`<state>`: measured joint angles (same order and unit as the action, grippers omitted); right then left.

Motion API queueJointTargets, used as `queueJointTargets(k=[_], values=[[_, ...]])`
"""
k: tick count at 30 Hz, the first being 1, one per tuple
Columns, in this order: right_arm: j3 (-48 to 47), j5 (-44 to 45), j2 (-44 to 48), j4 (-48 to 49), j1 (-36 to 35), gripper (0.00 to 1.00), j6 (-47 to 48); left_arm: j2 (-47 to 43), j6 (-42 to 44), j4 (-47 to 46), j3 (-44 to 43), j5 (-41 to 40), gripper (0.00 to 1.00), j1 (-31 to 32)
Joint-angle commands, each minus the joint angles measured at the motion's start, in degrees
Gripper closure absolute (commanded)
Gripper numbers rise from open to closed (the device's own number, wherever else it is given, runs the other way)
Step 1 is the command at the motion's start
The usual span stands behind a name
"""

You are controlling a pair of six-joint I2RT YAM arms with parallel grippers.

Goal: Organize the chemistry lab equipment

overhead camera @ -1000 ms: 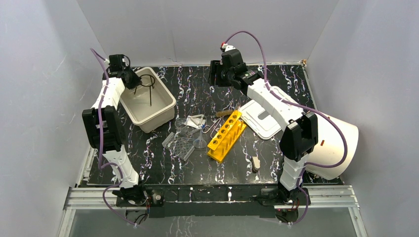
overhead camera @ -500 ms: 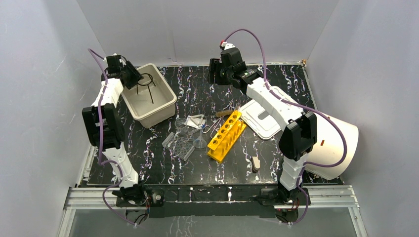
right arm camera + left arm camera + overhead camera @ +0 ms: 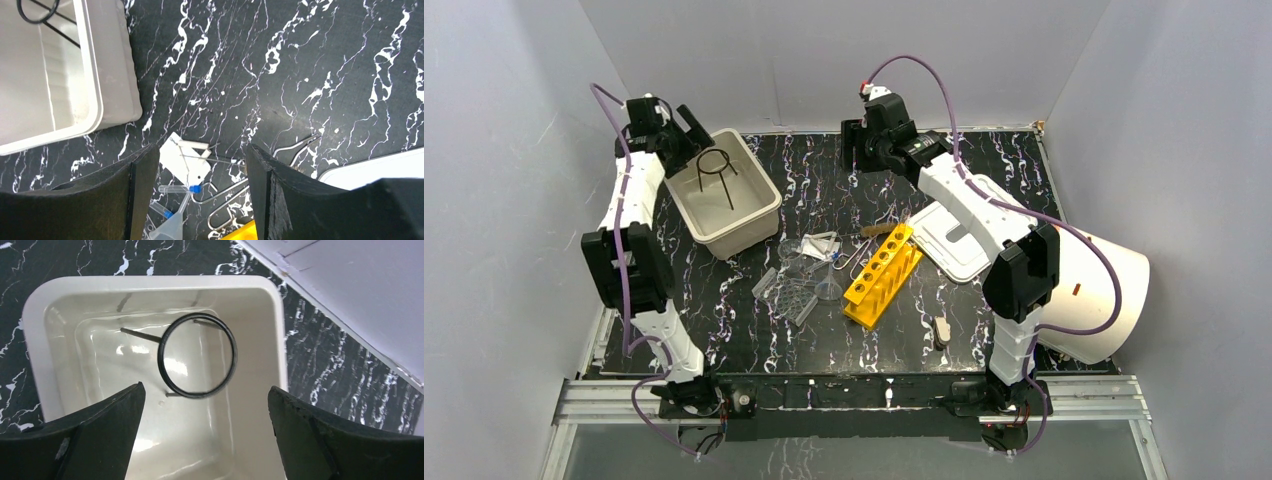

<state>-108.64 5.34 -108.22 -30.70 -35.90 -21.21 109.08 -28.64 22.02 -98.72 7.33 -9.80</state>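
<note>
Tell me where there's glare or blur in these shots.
Left wrist: bright glare patches on the beige bin's glossy floor around the black wire ring; the left gripper's fingers look soft. Right wrist: the right gripper's fingers dark, the tabletop sharp. Top external: even light, clear glassware hard to make out.

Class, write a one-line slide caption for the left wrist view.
Left jaws open above the beige rectangular plastic bin, with the black wire ring stand resting inside it.
</note>
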Motion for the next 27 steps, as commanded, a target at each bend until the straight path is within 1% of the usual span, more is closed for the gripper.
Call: queueJointTargets(k=[1, 3, 7, 8, 9, 10, 12, 13, 15, 16, 19, 20, 22, 25, 27], values=[[-2.64, -0.82, -0.03, -1.44, -1.39, 0.27, 2.08, -10.28, 2.12, 3.83, 0.05, 3.98, 0.08, -0.15], [-2.32, -0.8, 0.3, -1.71, -1.61, 0.27, 1.89, -12.76, 3.7, 5.0, 0.16, 7.11, 0.07, 0.83], [-1.8, -0.33, 0.84, -2.32, -1.8, 0.27, 1.23, -17.2, 8.75, 8.07, 0.43, 8.82, 0.03, 5.35], [-1.64, -0.18, 0.99, -2.41, -1.74, 0.27, 1.18, -18.32, 10.17, 8.65, 0.77, 9.57, 0.02, 7.04], [-1.51, -0.02, 1.17, -2.43, -1.74, 0.27, 1.2, -19.34, 11.72, 8.86, 1.45, 10.5, 0.02, 8.62], [-1.48, 0.34, 1.27, -2.52, -1.8, 0.27, 0.99, -20.46, 13.21, 9.03, 2.14, 11.0, 0.02, 11.51], [-1.13, 1.3, 1.78, -2.49, -1.66, 0.27, 0.76, -22.65, 16.48, 8.69, 4.28, 14.39, 0.02, 14.86], [-0.8, 1.87, 2.13, -2.32, -1.63, 0.27, 0.55, -23.86, 17.99, 8.23, 5.81, 14.66, 0.02, 16.44], [-0.17, 4.1, 2.75, -2.39, -1.64, 0.28, -0.44, -25.76, 20.46, 7.86, 8.33, 15.77, 0.02, 18.9], [0.17, 6.55, 3.17, -2.85, -1.63, 0.28, -1.45, -26.41, 21.07, 7.8, 9.47, 17.07, 0.02, 19.6], [1.05, 14.21, 3.92, -4.2, -1.54, 0.28, -3.57, -29.09, 19.55, 5.02, 13.89, 23.73, 0.02, 21.02], [1.32, 15.56, 4.16, -4.27, -1.28, 0.28, -4.12, -29.89, 18.81, 4.03, 15.67, 24.54, 0.02, 21.84], [1.42, 17.01, 4.41, -4.45, -0.88, 0.28, -5.16, -31.13, 18.26, 2.93, 18.73, 23.47, 0.02, 23.72], [1.24, 19.29, 4.72, -4.88, -0.14, 0.28, -6.69, -31.83, 17.45, 2.89, 22.99, 19.29, 0.02, 25.85], [1.28, 22.74, 4.72, -6.03, 0.35, 0.28, -8.32, -32.58, 16.46, 2.91, 25.61, 14.44, 0.02, 27.57]])
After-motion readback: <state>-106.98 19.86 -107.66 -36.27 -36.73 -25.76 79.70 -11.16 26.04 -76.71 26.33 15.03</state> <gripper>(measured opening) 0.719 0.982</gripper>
